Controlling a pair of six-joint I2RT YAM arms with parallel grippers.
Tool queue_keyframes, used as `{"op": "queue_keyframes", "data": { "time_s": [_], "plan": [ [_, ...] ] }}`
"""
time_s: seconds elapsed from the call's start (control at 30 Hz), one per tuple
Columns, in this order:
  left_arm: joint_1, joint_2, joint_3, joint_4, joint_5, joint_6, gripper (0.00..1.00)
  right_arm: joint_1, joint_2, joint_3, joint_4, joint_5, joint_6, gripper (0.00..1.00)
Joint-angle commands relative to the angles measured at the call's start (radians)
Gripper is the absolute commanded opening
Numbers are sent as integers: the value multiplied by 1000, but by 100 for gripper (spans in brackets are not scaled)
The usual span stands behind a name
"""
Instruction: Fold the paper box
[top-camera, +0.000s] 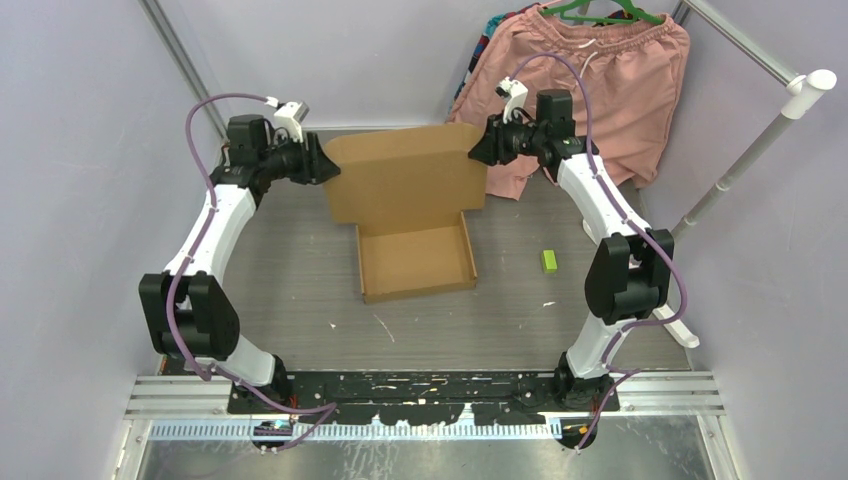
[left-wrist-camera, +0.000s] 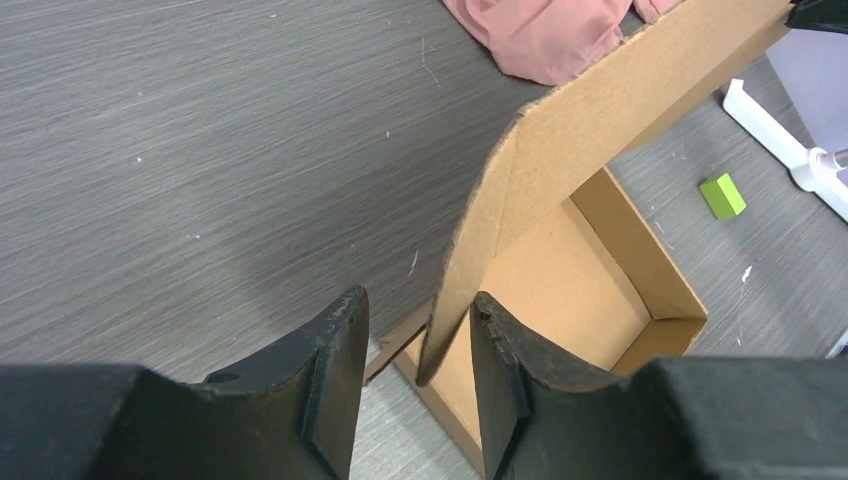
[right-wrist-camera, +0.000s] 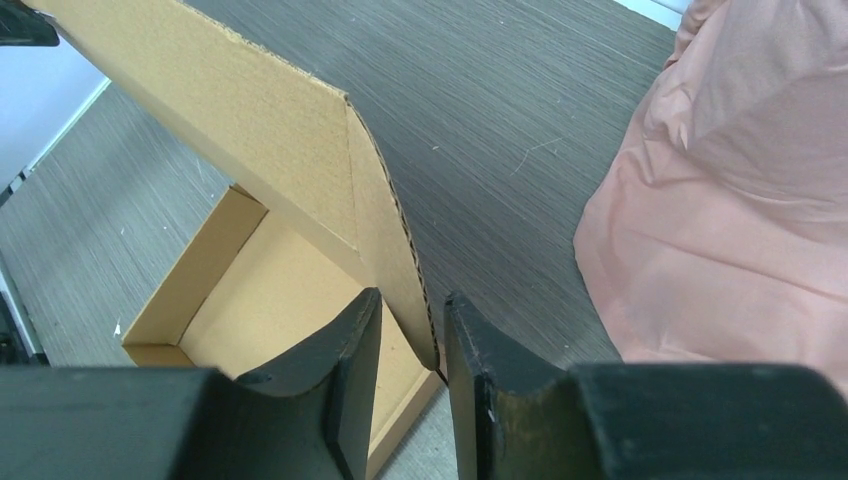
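Note:
The paper box is brown cardboard, its shallow tray flat on the table's middle and its wide lid panel raised at the back. My left gripper is at the lid's left end. In the left wrist view it stands open astride the left side flap, which lies against the right finger with a gap to the left one. My right gripper is at the lid's right end. Its jaws stand narrowly open around the right flap's corner, only a thin gap showing.
Pink shorts hang on a hanger at the back right, close behind the right gripper. A small green block lies right of the tray. A white pipe stand leans at the right wall.

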Motion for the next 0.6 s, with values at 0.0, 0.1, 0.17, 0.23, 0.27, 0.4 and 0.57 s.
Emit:
{"op": "queue_keyframes", "data": {
  "time_s": [0.0, 0.1, 0.17, 0.23, 0.27, 0.4, 0.57],
  "plan": [
    [7, -4, 8, 69, 44, -23, 42, 10, -1, 52, 12, -23, 2, 34],
    [7, -5, 7, 69, 41, -28, 41, 15, 3, 56, 7, -22, 3, 32],
    [7, -5, 6, 68, 39, -29, 41, 18, 5, 57, 5, -21, 2, 31],
    [7, -5, 6, 63, 35, -29, 40, 21, 4, 55, 2, -19, 1, 31],
    [8, -6, 6, 63, 34, -29, 40, 21, 3, 57, 2, -19, 0, 31],
    [7, -8, 8, 55, 30, -29, 39, 23, 2, 57, -3, -16, -3, 32],
    [7, -8, 14, 31, 14, -19, 39, 30, 4, 61, -12, -7, -7, 33]
  ]
}}
